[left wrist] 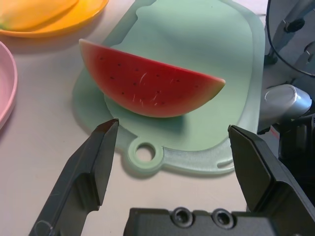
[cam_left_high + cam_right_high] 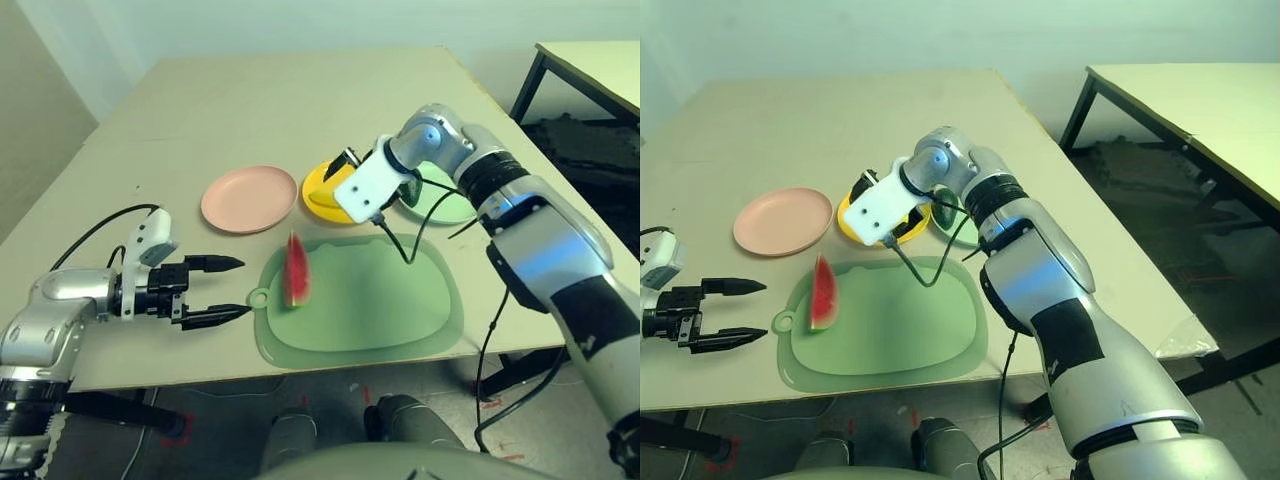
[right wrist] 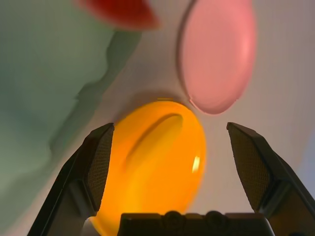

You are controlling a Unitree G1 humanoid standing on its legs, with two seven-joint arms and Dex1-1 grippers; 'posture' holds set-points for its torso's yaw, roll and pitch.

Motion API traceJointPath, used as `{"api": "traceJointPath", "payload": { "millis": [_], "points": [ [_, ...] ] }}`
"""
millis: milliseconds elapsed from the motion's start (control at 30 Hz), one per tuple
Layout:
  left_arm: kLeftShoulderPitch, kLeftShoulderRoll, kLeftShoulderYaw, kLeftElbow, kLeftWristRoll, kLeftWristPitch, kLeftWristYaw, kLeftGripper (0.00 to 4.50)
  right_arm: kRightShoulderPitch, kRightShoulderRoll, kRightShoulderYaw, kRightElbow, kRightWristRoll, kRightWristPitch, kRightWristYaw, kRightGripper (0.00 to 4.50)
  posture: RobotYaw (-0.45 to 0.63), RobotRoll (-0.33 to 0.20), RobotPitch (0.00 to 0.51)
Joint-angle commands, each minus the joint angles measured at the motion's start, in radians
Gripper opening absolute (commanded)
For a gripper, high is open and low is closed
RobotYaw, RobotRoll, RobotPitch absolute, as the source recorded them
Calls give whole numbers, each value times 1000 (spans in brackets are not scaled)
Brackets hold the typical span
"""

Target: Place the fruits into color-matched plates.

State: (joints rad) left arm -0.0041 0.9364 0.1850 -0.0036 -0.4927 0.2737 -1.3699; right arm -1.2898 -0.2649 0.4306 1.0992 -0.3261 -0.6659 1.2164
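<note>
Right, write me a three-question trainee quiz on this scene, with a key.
1. True or false: the watermelon wedge lies on the pink plate.
2. Which plate is the right pincer above? A pink, B yellow, C green.
3. Fill in: the left pincer is ____ (open/shut).

Key: 1 false, it stands on the green cutting mat. 2 B, the yellow plate, banana in it. 3 open.

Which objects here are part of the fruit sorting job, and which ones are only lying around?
Part of the job:
- watermelon wedge, on the cutting mat
- banana, lying in the yellow plate
- pink plate
- green plate, partly hidden behind the right arm
- left gripper, open
- right gripper, open over the yellow plate

Only lying around:
- green cutting mat
- second table
</note>
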Motion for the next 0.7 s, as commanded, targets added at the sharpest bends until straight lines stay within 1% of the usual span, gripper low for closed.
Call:
{"api": "traceJointPath", "payload": {
  "millis": [33, 67, 133, 200, 233, 267, 300, 367, 467, 533, 600, 633, 700],
  "points": [
    [36, -3, 28, -10, -3, -25, 1, 4500, 122, -68, -178, -151, 224, 332, 85, 4456, 20, 0, 37],
    [43, -3, 31, -10, -3, -29, 0, 4500, 168, -92, -231, -218, 288, 437, 94, 4456, 18, 0, 37],
    [47, -4, 32, -7, -2, -34, 0, 4500, 295, -157, -327, -382, 419, 659, 124, 4456, 6, 0, 34],
    [39, -7, 27, 2, -3, -36, -2, 4500, 471, -228, -391, -555, 546, 812, 196, 4456, -24, 0, 29],
    [30, -6, 22, 10, -3, -35, -8, 4500, 578, -255, -418, -653, 620, 882, 235, 4456, -44, 0, 27],
    [20, -4, 14, 19, 0, -36, -16, 4500, 672, -272, -447, -737, 699, 941, 267, 4456, -52, 0, 26],
    [3, 1, 2, 35, 6, -42, -32, 4500, 759, -291, -469, -800, 748, 966, 292, 4456, -68, 0, 23],
    [-34, 10, -17, 70, 21, -56, -60, 4500, 874, -335, -469, -872, 765, 946, 335, 4456, -91, 0, 20],
    [-134, 16, -49, 134, 44, -133, -137, 4500, 975, -360, -487, -908, 818, 900, 394, 4456, -114, 0, 14],
    [-209, 7, -65, 175, 57, -184, -168, 4500, 1021, -388, -459, -914, 843, 845, 398, 4456, -123, 0, 12],
    [-280, 5, -94, 227, 92, -274, -212, 4500, 1063, -431, -397, -928, 870, 777, 398, 4456, -126, 0, 11],
    [-309, 7, -111, 251, 109, -318, -230, 4500, 1073, -441, -378, -932, 882, 755, 398, 4456, -129, 0, 9],
    [-399, 33, -191, 290, 126, -431, -243, 4500, 1055, -425, -367, -916, 895, 729, 398, 4456, -131, 0, 6]
  ]
}}
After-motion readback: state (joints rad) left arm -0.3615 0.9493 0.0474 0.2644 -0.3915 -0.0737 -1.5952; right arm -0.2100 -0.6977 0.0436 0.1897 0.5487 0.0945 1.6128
